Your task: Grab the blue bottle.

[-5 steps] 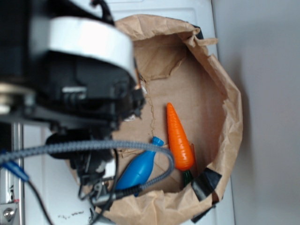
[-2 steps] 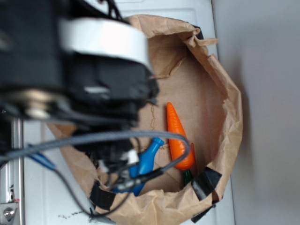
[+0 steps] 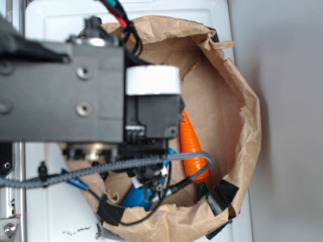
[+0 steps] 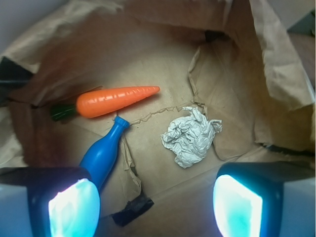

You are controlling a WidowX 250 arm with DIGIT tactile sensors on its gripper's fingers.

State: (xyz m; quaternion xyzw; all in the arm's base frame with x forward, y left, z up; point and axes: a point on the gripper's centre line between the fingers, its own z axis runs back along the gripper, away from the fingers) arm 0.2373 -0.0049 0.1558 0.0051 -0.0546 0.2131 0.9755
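Note:
The blue bottle (image 4: 102, 155) lies on the brown paper floor of the bag, its light blue cap pointing toward the orange carrot (image 4: 116, 101). In the exterior view only a bit of the bottle (image 3: 135, 197) shows under the arm. My gripper (image 4: 155, 205) is open and empty, hovering above the bag floor. Its left finger (image 4: 71, 207) covers the bottle's base; its right finger (image 4: 239, 205) is far to the right. In the exterior view the gripper itself is hidden by the arm.
A crumpled grey paper ball (image 4: 190, 136) lies on the bag floor right of the bottle. The brown paper bag walls (image 3: 242, 116) rise all around. Black tape (image 4: 133, 215) patches the floor and the rim (image 3: 222, 196). The carrot (image 3: 192, 146) lies beside the arm.
The arm has swung right and over the bag, now covering most of the bottle and part of the carrot in the exterior view. Bottle and carrot have not moved.

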